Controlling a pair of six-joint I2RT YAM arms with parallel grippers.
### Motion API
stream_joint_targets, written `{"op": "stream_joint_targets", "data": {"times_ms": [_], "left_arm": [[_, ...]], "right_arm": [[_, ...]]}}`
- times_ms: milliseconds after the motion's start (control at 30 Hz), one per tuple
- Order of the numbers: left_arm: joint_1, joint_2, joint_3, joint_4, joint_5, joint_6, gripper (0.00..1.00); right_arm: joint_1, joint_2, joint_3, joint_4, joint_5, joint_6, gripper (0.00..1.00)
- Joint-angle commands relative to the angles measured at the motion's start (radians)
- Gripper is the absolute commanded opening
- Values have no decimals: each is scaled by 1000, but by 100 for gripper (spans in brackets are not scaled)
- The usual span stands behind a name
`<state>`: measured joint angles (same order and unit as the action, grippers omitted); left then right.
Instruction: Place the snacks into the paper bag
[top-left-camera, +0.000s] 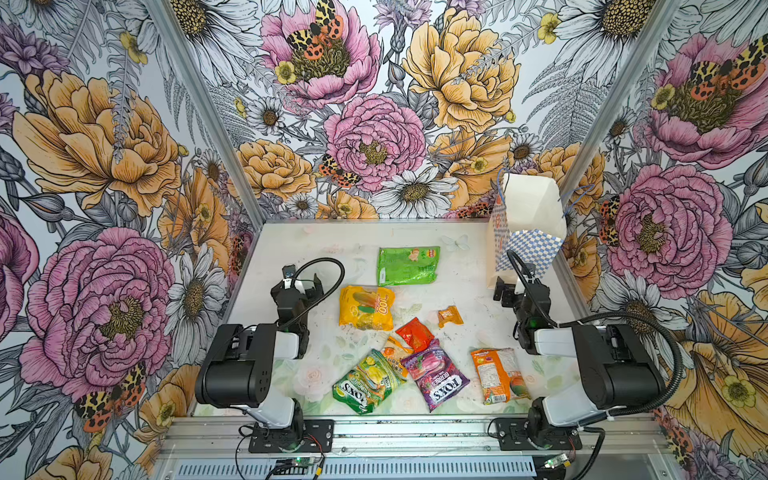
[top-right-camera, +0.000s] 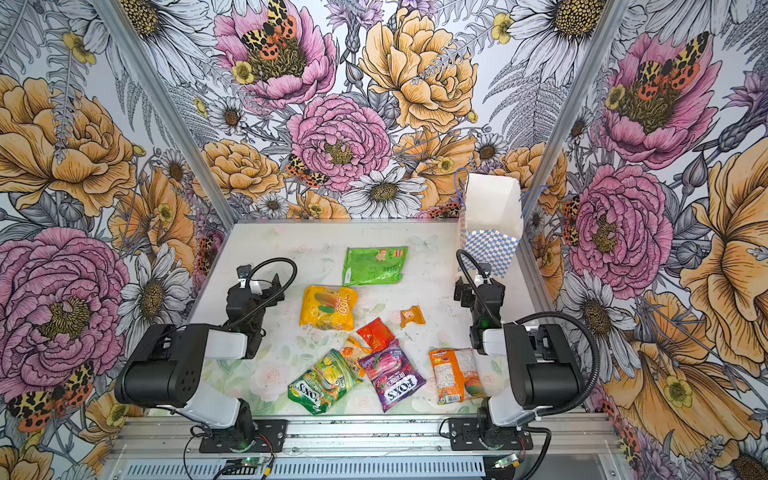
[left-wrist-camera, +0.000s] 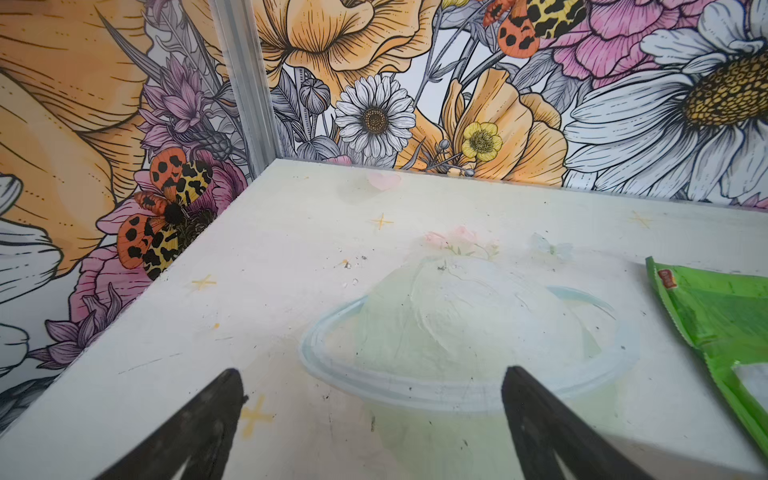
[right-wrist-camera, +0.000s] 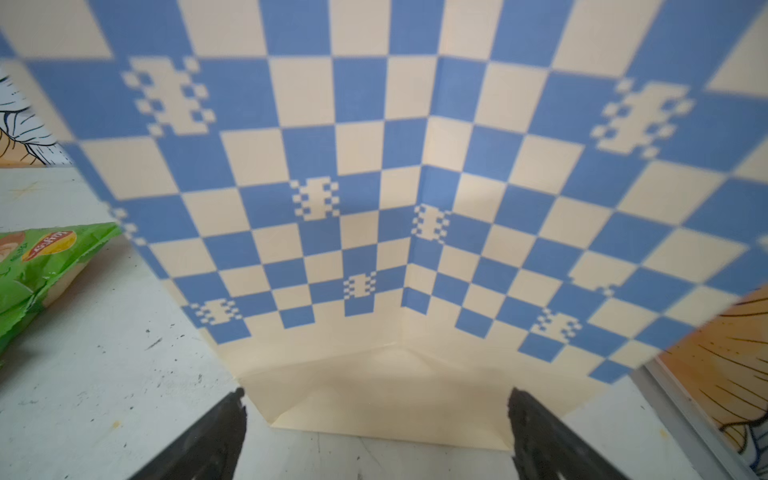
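**Task status.** All the snacks in view lie on the table. The visible part of the paper bag's inside is bare white, so packing appears not yet begun.

**Paper bag**. It stands upright in the far right corner of the table with its mouth open upward and its cord handles falling outward. This position probably keeps the mouth clear for drops from above. Contact with the walls cannot be confirmed.

**Snacks.**
- The green Lay's packet lies flat and alone, farthest out.
- The yellow packet lies just nearer.
- The small orange packet and the long orange packet each lie apart from the others.
- The red packet, the purple FOX'S packet and the green FOX'S packet overlap in one cluster.

**Left tool**. It is released, with the jaws spread wide and nothing between them. It sits over bare table just left of the yellow packet.

**Right tool**. It is released and empty, with the jaws wide. It faces the bag's cream base at close range and does not grip it.

**Assessment.** The isolated packets likely allow the cleanest first picks. A pick from the cluster may drag a neighbouring packet. The glossy film may slip in the jaws.
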<state>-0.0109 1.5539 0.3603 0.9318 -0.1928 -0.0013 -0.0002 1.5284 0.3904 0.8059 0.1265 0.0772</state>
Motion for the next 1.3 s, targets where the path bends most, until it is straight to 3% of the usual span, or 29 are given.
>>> {"op": "stream_joint_targets", "data": {"times_ms": [0,1133,1267], "left_arm": [[-1,-3,16,13,12,2,99],[-5,-4,11,20,12,9,99],[-35,-74,-17,21,24,56,99]], "right_arm": [[2,-1,7,34,9,-9,100],[-8,-3,8,30,-16,-4,100],[3,-42,-8,30,-60,-36,100]]}}
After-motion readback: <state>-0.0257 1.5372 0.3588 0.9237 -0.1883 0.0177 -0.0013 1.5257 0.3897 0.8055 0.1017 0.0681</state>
